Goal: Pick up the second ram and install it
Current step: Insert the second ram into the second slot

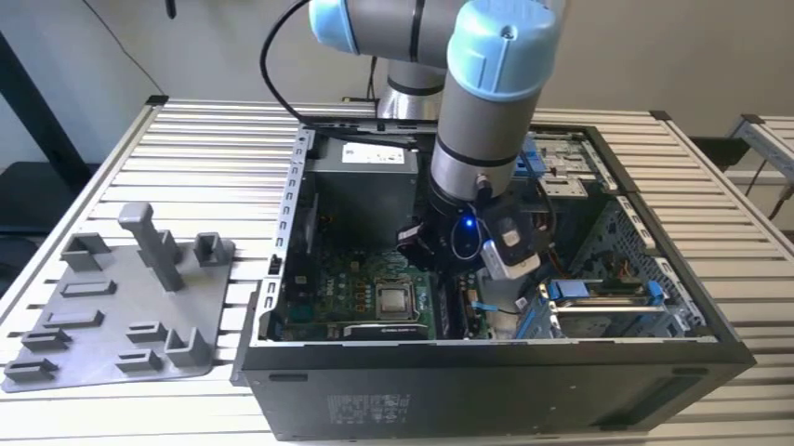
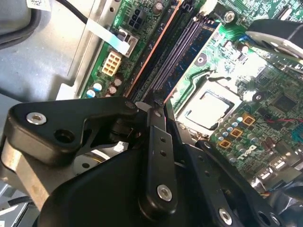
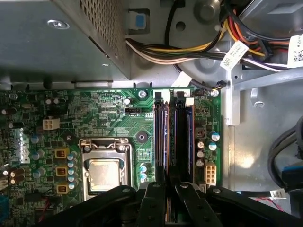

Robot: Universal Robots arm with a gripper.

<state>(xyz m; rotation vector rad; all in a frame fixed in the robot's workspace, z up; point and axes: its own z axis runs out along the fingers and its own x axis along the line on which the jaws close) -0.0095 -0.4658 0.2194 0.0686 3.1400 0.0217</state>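
Note:
The black computer case (image 1: 496, 390) lies open on the table, and my arm reaches down into it. My gripper (image 1: 462, 279) hangs over the memory slots (image 3: 177, 137) beside the processor socket (image 3: 104, 172). In both wrist views its black fingers (image 2: 158, 142) come together over the slots. The second ram (image 3: 166, 156), a thin dark strip seen edge-on, runs along a slot and in between the fingertips of the gripper (image 3: 168, 189) (image 2: 156, 106). I cannot tell whether it is seated. A blue-edged stick (image 3: 189, 137) stands in the neighbouring slot.
A grey tray (image 1: 74, 358) with upright posts lies on the slatted table at the exterior view's left. Inside the case are a power supply (image 1: 360, 186), bundled cables (image 3: 189, 52) and a metal drive cage (image 1: 620, 297) close to the arm.

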